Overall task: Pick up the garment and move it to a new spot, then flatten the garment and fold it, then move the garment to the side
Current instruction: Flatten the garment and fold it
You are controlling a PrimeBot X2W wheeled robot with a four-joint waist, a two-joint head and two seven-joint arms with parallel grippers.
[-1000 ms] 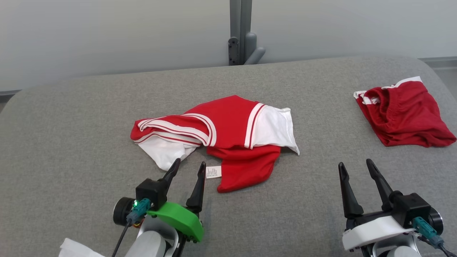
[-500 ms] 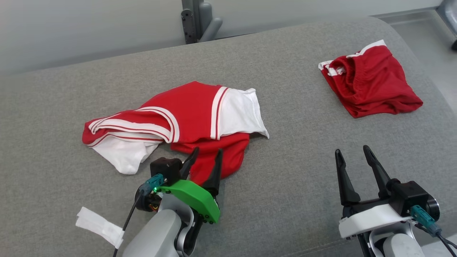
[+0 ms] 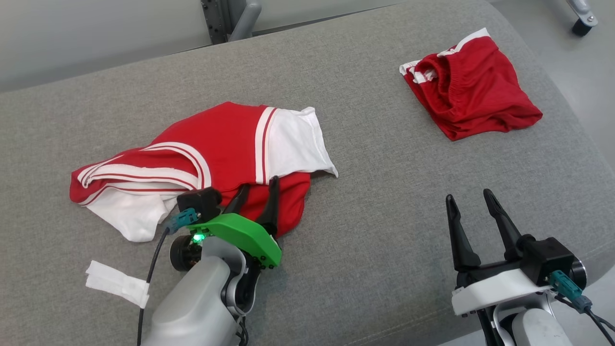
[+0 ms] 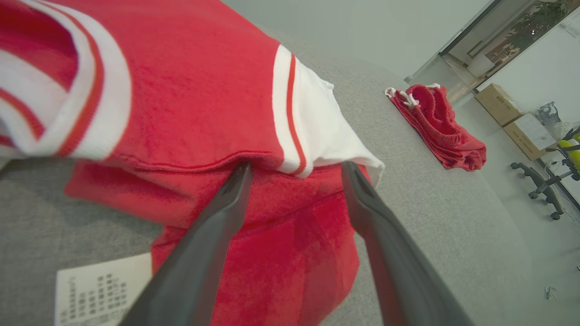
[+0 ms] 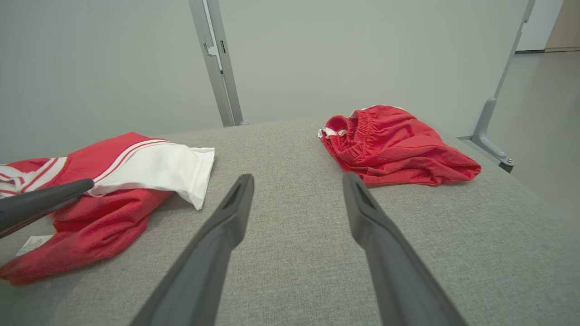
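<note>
Two garments lie well apart on the grey fabric-covered tabletop [image 3: 384, 216]. The task's one, a crumpled red-and-white jersey with striped trim [image 3: 226, 139], sits left of centre in the head view. A red body panel is on top, and a white sleeve end points to the right. A bunched striped band trails to the left over a white part, and a red fold sticks out toward the robot. A white printed care label [image 4: 102, 290] lies at the near edge of that fold in the left wrist view.

The left gripper [image 3: 260, 184], with its green wrist cover, is low over the red fold. Its two dark fingers are spread wide and point at the hem where the upper layer overlaps the fold. Red cloth lies between and under the fingers, but they clamp nothing. Whether the tips touch the cloth I cannot tell.

The right gripper [image 3: 468, 194] hovers above bare grey fabric at the lower right, its fingers equally wide apart and holding nothing, well clear of both garments.

The bunched dark red shorts with a white-trimmed waistband [image 3: 473, 96] rest near the far right corner. A small white folded strip [image 3: 115, 287] lies beside the left forearm, near the jersey but apart from it. A grey metal post [image 3: 226, 19] stands behind the far edge.
</note>
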